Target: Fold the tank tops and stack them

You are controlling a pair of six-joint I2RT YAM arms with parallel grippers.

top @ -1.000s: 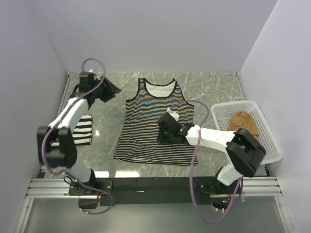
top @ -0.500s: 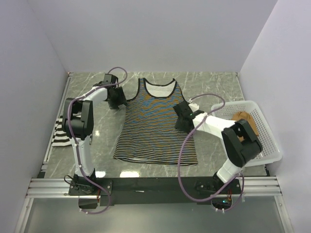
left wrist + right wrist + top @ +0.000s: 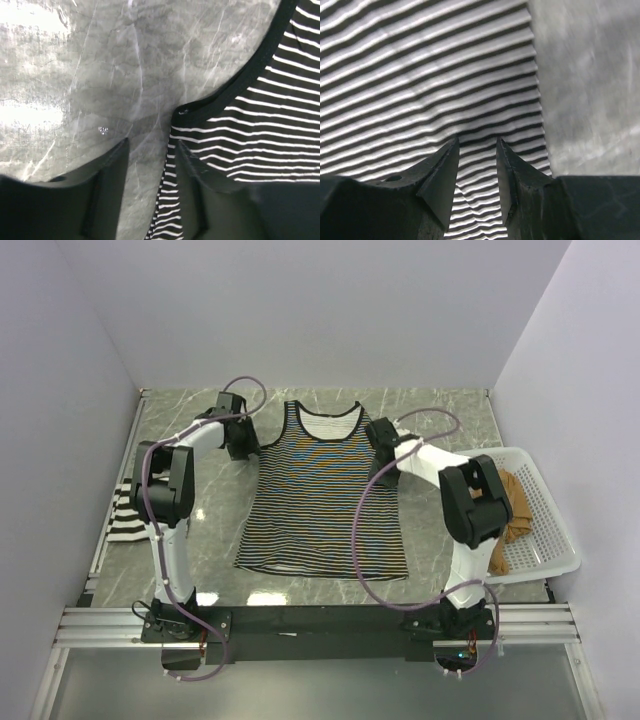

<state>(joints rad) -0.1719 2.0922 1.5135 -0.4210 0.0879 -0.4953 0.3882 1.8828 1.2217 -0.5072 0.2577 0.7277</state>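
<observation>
Both arms have just swung in to the long thin-striped tank top [image 3: 320, 500], which lies flat on the counter [image 3: 450, 420]. The left pincer [image 3: 243, 443] is now at the top's left armhole and the right pincer [image 3: 380, 435] at its right armhole. Both have their fingers apart and hold nothing, so they look ready to pinch and fold.

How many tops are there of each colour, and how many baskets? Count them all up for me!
thin-striped top: 1
bold black-and-white striped top: 1
tan-brown top: 1
white basket: 1
Total: 4 things, 3 tops and 1 basket.
</observation>
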